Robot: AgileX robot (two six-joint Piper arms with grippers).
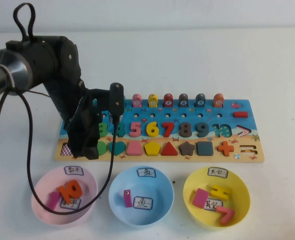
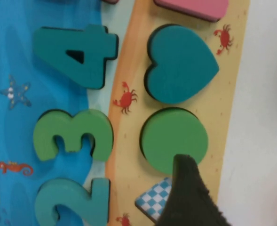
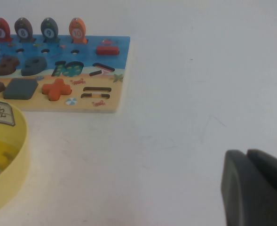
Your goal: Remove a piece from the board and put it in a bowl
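- The green disc [image 2: 173, 139] sits in its round recess on the tan strip of the board [image 1: 247, 156], at the board's left end, just beside the teal heart [image 2: 180, 63] and below the green three [image 2: 72, 136].
- The left end effector [image 1: 91, 150] hangs low over that same end of the board, right at the disc; in the left wrist view one dark fingertip [image 2: 187, 188] overlaps the disc's edge.
- Only that one finger shows, but this end effector is partly open; the disc looks seated, not lifted.
- The disc is round, so it has no long axis to line up with.
- The right end effector [image 3: 256, 188] is out of the high view, low over the bare bench [image 3: 185, 117] beyond the board's right end, well apart from the disc; its fingers look pressed together on nothing.
- The yellow bowl [image 1: 242, 207] stands at the near right, well apart from the disc, with the pink bowl [image 1: 39, 205] and blue bowl [image 1: 162, 202] nearer, so I judge the carry runs rightward past the blue one.
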